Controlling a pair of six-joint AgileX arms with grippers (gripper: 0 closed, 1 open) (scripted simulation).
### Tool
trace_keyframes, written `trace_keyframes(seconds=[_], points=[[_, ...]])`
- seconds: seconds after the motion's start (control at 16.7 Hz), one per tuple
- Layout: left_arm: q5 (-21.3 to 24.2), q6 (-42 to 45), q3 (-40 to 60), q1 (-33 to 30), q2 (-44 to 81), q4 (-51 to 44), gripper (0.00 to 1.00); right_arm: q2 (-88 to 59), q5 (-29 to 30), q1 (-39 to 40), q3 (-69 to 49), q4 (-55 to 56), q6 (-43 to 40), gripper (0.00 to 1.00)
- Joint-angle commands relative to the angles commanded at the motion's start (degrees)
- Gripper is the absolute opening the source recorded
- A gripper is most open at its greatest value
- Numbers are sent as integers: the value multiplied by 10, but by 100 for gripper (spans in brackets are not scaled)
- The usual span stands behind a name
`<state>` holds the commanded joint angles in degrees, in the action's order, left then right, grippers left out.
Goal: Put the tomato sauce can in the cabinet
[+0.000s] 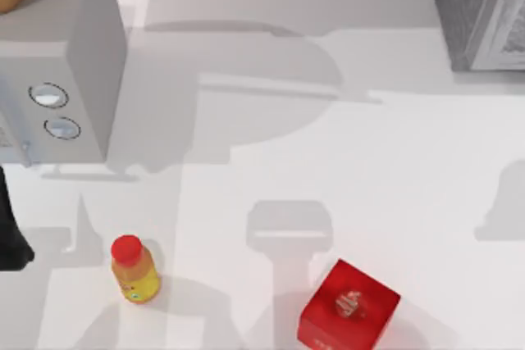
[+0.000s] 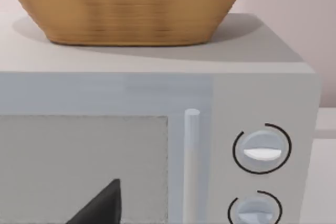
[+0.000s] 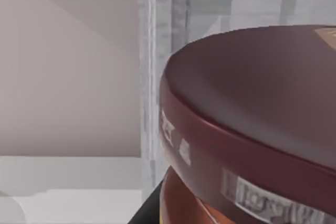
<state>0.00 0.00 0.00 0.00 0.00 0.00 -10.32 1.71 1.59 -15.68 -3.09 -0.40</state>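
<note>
The tomato sauce can was seen at very close range in the right wrist view, its dark maroon round top tilted across the view and a strip of orange label visible beneath the rim. A dark edge, taken to be part of the right tool, was seen just under the can, touching or nearly touching it. Whether the right tool was spread or pinching the can could not be told. Behind the can, a pale vertical frame and grey speckled panels of the cabinet were seen near at hand.

In the top view, the cabinet was located at the far right corner of the worktop, with its pale-framed door panel facing the front. A light grey box with two round silver knobs stood at the far left, and a woven basket rested on top of it. A yellow bottle with a red cap lay near the front left, and a red box stood at the front centre, well apart from the bottle.

The left arm was seen at the left edge, beside the knobbed box. A dark fingertip of the left tool was seen before the box's door; its state could not be told.
</note>
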Motion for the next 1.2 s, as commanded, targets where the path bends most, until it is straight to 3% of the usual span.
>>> trace_keyframes(seconds=[0.84,1.2], points=[[0,0,0,0,0,0,100,-506,74,69,-670,-203,-5,0],[0,0,0,0,0,0,100,-647,94,90,-874,-257,10,0]])
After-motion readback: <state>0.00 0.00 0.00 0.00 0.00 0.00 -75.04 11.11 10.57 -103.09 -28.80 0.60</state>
